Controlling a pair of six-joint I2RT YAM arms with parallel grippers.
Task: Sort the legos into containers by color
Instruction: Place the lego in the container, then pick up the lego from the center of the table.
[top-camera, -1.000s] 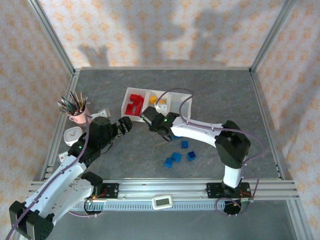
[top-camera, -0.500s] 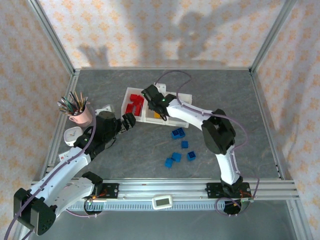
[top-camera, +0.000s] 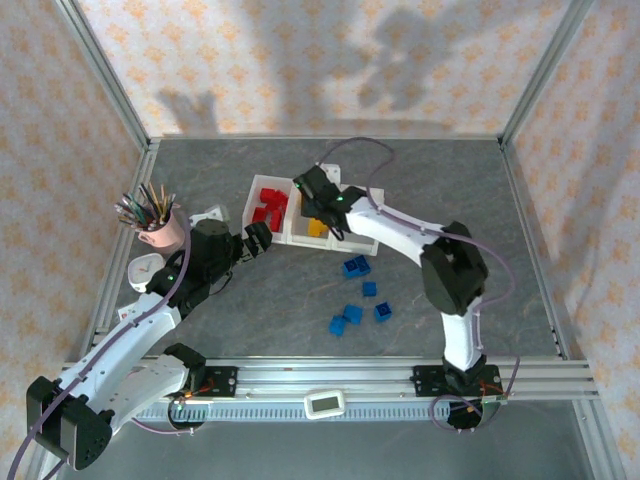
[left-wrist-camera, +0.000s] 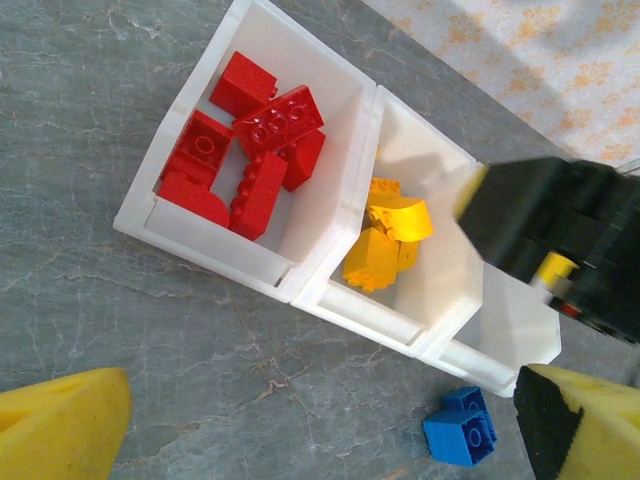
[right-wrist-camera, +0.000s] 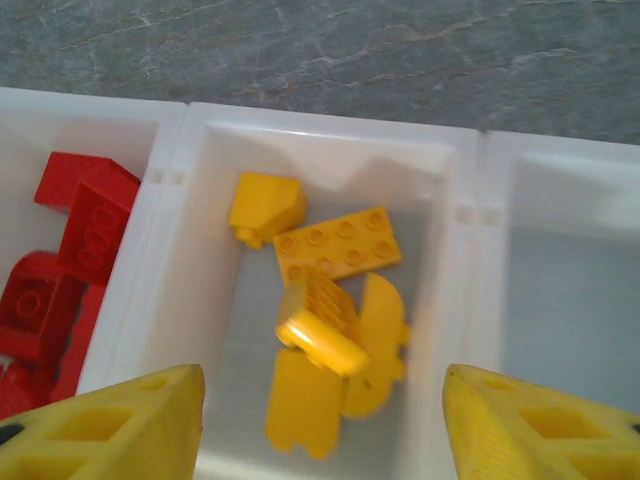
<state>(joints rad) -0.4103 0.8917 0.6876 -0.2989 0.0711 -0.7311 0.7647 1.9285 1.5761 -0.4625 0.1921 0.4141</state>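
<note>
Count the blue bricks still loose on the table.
6 blue bricks: a touching pair by the near right corner of the tray, one just nearer, one right of that, two together lowest in the top view. Others may be hidden.

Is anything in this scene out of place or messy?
Only the blue bricks: they lie loose on the table while the tray's third compartment looks empty. Reds and yellows sit sorted in theirs.

Left tool (left-wrist-camera: 320, 425) spread wide, right tool (right-wrist-camera: 322, 415) agape
</note>
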